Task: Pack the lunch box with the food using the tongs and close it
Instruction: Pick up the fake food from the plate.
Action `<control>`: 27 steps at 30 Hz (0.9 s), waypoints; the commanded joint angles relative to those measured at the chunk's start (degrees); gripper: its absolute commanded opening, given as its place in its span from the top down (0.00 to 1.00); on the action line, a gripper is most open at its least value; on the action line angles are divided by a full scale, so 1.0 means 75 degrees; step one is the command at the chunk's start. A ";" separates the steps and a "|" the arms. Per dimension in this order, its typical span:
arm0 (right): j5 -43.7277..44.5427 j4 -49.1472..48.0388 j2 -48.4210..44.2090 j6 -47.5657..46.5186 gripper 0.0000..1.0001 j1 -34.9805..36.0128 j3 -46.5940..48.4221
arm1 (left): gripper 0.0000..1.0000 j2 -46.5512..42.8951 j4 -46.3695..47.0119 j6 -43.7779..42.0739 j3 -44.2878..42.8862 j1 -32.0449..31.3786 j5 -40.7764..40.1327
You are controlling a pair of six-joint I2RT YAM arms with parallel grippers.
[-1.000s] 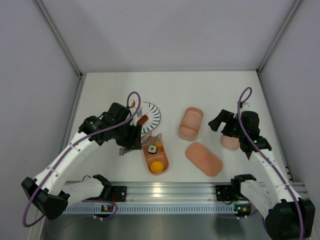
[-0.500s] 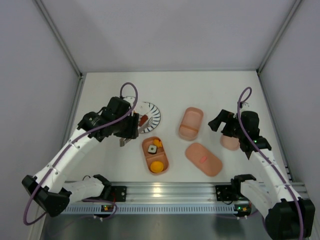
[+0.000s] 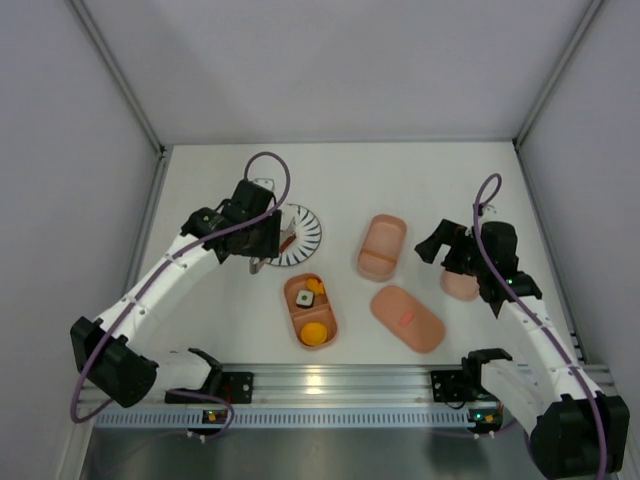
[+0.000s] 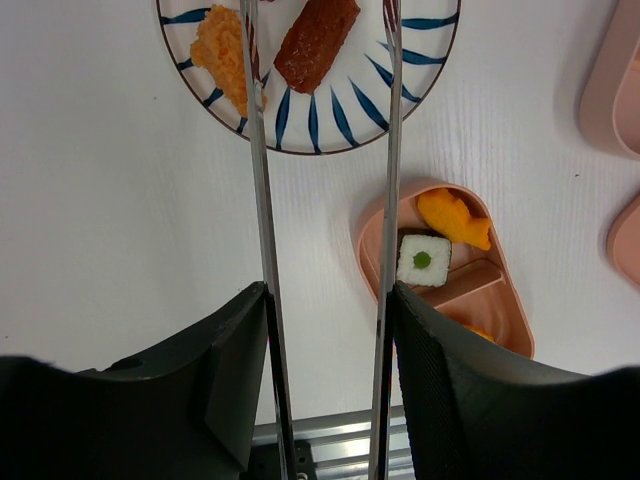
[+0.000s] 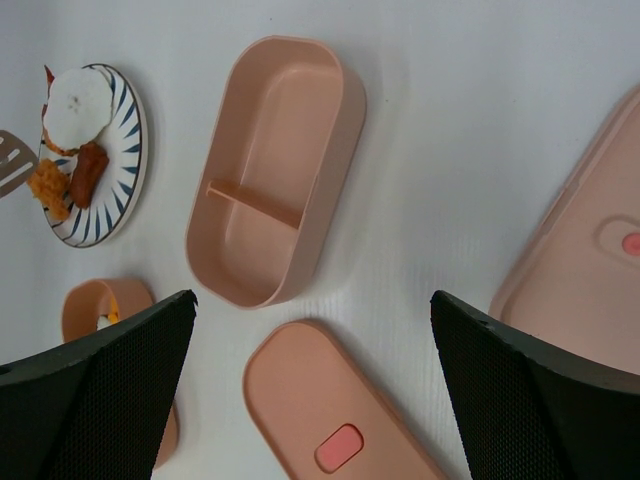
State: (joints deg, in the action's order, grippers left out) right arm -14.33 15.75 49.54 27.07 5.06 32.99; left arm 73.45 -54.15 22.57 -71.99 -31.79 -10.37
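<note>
My left gripper (image 4: 325,385) is shut on the silvery tongs (image 4: 262,200), whose two arms stand apart and reach over the striped plate (image 4: 340,130). A dark brown piece of food (image 4: 315,42) lies between the arms, with an orange crumbly piece (image 4: 222,50) just left of them. The tong tips run out of the wrist view. One pink lunch box tray (image 3: 325,312) holds an orange fish-shaped piece (image 4: 455,218), a white cube (image 4: 423,260) and an orange ball (image 3: 314,333). My right gripper (image 5: 315,390) hangs open over bare table behind the lid with the red mark (image 5: 330,420).
An empty divided tray (image 3: 382,247) lies right of the plate. A second pink lid (image 3: 460,287) sits partly under my right arm. A white round slice (image 5: 80,100) is also on the plate. Grey walls close in the table on three sides.
My left arm has swung back from above the filled tray to the plate, carrying the tongs. The right arm has not moved.
</note>
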 commanded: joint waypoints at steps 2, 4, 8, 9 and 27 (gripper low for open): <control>-0.0129 -0.0518 0.0039 0.0023 0.01 -0.0124 0.0078 | 0.45 0.0237 0.0704 -0.0009 -0.0058 0.0137 0.0163; -0.0164 -0.0564 0.0039 0.0059 0.01 -0.0124 0.0066 | 0.45 0.0332 0.0844 0.0003 0.0023 0.0126 0.0327; -0.0152 -0.0600 0.0051 0.0047 0.01 -0.0124 0.0066 | 0.45 0.0495 0.0985 0.0050 0.0141 0.0149 0.0269; -0.0152 -0.0600 0.0051 0.0059 0.00 -0.0135 0.0066 | 0.45 0.0530 0.1032 0.0050 0.0187 0.0149 0.0293; -0.0140 -0.0565 0.0051 0.0035 0.00 -0.0124 -0.0028 | 0.45 0.0707 0.1279 0.0120 0.0727 0.0172 0.0433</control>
State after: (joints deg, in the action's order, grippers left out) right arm -14.87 15.42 50.00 27.22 5.06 32.97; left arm 78.94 -47.64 22.81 -67.02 -30.79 -7.66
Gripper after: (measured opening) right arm 0.993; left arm 0.550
